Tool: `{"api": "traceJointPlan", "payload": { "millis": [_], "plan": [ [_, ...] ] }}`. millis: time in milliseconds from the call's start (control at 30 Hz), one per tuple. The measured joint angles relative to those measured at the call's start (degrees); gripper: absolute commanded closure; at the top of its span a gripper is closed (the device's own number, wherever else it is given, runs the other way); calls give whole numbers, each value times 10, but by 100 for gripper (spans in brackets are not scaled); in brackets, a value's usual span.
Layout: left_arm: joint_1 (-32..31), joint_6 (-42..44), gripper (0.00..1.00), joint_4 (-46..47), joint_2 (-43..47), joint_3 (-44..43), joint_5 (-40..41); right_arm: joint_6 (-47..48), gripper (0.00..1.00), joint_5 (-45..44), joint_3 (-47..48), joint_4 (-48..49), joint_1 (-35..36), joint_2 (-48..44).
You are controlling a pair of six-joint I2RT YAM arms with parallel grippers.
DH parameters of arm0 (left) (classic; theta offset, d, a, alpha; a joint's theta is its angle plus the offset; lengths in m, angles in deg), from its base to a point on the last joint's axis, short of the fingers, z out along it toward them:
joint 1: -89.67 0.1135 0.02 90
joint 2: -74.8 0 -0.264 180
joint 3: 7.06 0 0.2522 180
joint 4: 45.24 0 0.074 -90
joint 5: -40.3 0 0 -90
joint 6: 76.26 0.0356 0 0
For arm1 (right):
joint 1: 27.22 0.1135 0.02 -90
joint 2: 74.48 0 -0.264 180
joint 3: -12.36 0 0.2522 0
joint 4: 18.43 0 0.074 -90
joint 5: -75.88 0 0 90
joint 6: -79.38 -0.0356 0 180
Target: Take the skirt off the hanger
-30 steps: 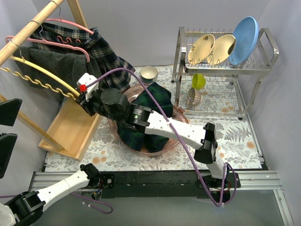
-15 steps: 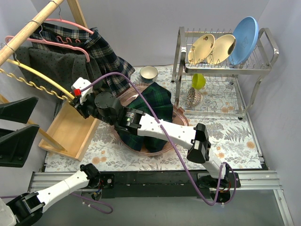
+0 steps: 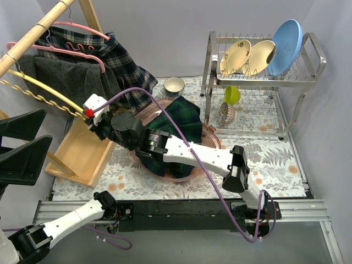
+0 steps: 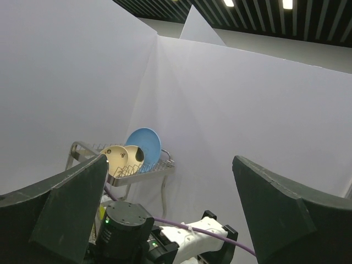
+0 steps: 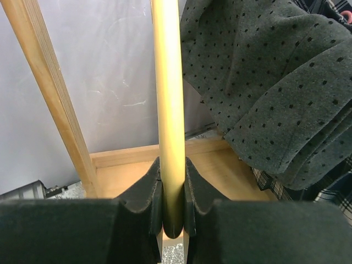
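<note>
A grey dotted skirt (image 3: 60,74) hangs on a pink hanger (image 3: 55,94) on the wooden rail (image 3: 38,30) at the far left. In the right wrist view the skirt (image 5: 275,82) drapes at the upper right. My right gripper (image 3: 91,114) is shut on the lower end of the yellow hanger (image 5: 168,99), which stands upright between its pads (image 5: 173,220). My left gripper (image 3: 25,140) is open and empty, raised high at the left edge, close to the camera. In the left wrist view it (image 4: 168,165) looks over the right arm toward the dish rack.
Plaid skirts (image 3: 118,60) hang on pink hangers behind. A dark plaid garment (image 3: 176,124) lies in a pink basin. The rack's wooden base (image 3: 82,151) is below the hanger. A dish rack (image 3: 258,71) with plates and a bowl (image 3: 174,85) stand at the back.
My right gripper has shifted slightly with the hanger end. My left gripper has dropped slightly and now fills more of the left edge, jaws spread.
</note>
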Motion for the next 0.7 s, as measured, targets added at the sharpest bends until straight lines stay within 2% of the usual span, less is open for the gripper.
{"api": "traceJointPlan", "payload": {
  "millis": [700],
  "plan": [
    [0, 1, 2, -5, 0, -24, 18, 83, 99, -135, 26, -45, 34, -3]
  ]
}}
